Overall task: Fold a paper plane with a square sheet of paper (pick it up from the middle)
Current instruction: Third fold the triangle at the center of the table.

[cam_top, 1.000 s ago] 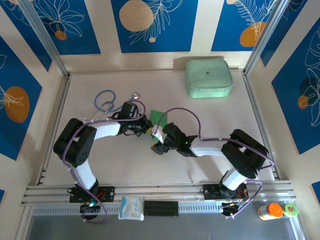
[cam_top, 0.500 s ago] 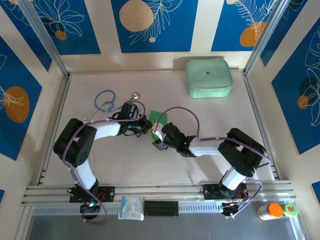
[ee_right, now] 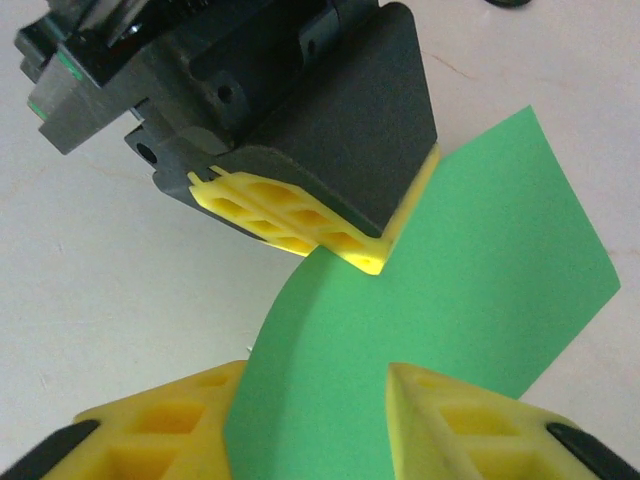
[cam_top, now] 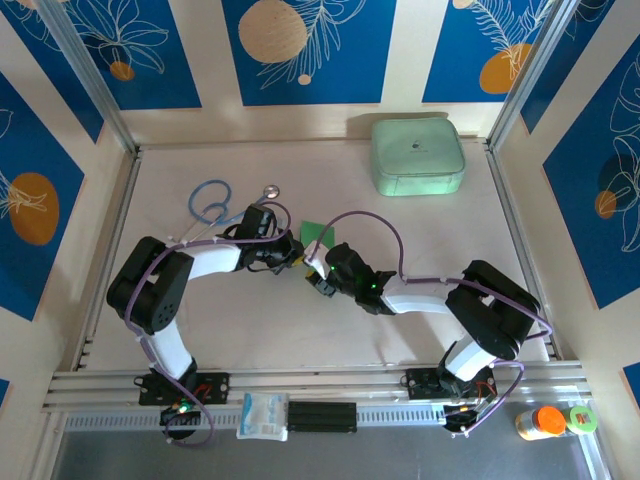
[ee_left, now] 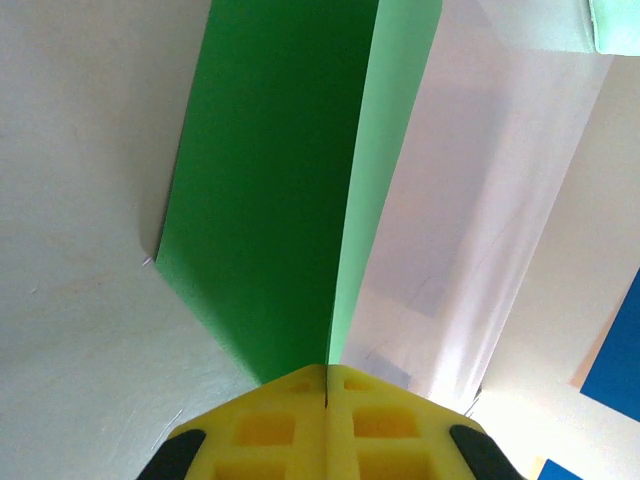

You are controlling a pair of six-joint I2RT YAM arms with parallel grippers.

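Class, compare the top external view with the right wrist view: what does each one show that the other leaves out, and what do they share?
Top external: the mint case and a blue stethoscope at the far side. Right wrist: the left gripper shut on the green paper, with the right gripper open around the sheet. Shared: the green paper and both grippers.

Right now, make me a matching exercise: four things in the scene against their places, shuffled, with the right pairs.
Things:
1. green paper
2. mint case
3. blue stethoscope
4. orange-capped bottle

Places:
A. back right
B. front right corner
C. centre
D. left, toward the back

Pairs: 1-C, 2-A, 3-D, 4-B
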